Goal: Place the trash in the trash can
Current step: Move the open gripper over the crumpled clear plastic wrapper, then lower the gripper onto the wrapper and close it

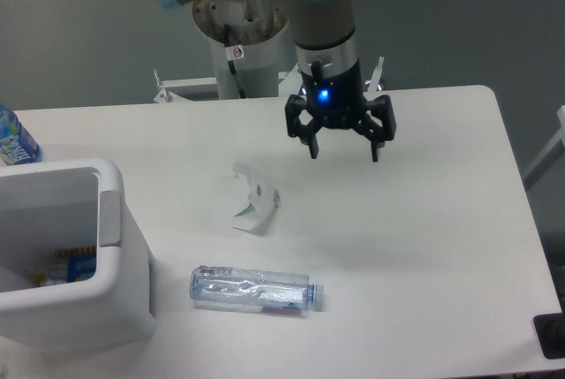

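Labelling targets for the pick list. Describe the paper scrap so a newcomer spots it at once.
Start at the white bin at the table's left edge. To its right, near the table's middle, lies the scrap, with the crushed bottle nearer the camera. Unlike the clear, blue-capped bottle, it is small, white, opaque and bent.
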Available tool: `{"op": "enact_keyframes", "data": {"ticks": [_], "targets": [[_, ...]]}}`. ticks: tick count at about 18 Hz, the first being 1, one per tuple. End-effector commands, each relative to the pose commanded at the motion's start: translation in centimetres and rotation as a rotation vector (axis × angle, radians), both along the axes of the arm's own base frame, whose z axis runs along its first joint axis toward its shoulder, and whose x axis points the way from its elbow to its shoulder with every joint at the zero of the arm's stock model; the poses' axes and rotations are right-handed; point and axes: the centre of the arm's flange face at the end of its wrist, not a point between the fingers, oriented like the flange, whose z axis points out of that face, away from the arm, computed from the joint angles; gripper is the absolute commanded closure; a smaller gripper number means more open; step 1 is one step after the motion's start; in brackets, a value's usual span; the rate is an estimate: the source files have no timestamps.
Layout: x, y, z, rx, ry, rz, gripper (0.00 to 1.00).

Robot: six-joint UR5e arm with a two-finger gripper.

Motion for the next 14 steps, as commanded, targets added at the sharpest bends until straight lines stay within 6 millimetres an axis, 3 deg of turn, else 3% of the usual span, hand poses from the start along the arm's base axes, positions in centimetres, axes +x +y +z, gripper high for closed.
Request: {"op": "enact_keyframes", "data": {"ticks": [4, 7, 11, 14], "targets": [[3.4, 0.9, -3.3, -0.029, -0.061, -0.015, 0.0], [5.0, 2.6, -4.9, -0.014, -0.119, -0.003, 0.0], [5.7, 3.9, -8.8, -0.027, -0.227, 0.059, 0.0], [6.6, 4.3, -9.3, -0.067, -0.277, 0.072, 0.0]]}}
